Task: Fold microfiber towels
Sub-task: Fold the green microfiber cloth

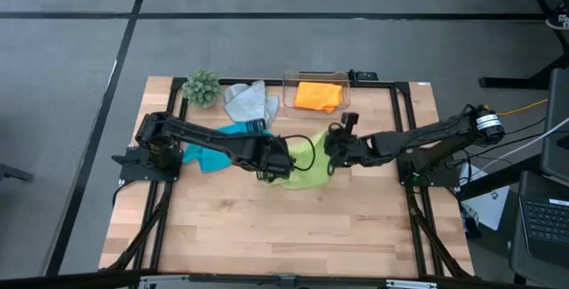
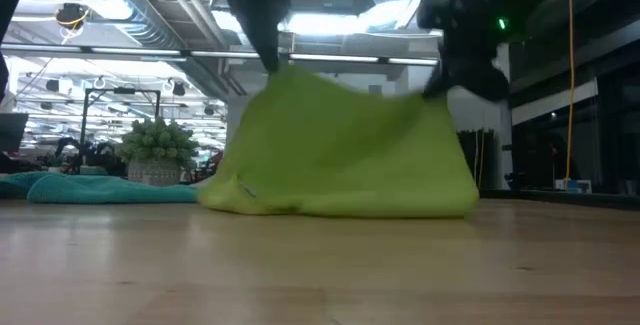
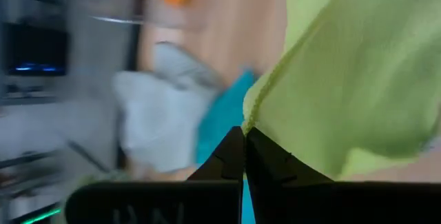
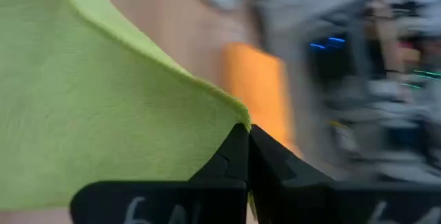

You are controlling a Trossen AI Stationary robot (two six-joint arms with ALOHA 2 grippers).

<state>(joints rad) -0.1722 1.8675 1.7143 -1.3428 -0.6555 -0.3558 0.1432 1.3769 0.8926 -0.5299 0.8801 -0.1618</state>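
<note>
The lime green towel hangs between my two grippers at the table's middle, and its lower edge lies on the wood. My left gripper is shut on its left upper corner, my right gripper on its right upper corner. A turquoise towel lies crumpled on the table under my left arm. The light grey towel lies bunched at the far edge. An orange towel lies in the clear box. My left gripper pinches a hemmed corner of the lime green towel between its two fingertips, slanting down from the table's left. The cloth hangs below the hold, its bottom on the table. My right gripper pinches the towel's other upper corner between its fingertips, slanting down from the table's right. The top edge between the two holds sags a little.
A small green fuzzy plant stands at the far left corner. The clear box is at the far edge, right of the grey towel. Bare wood stretches across the near half of the table.
</note>
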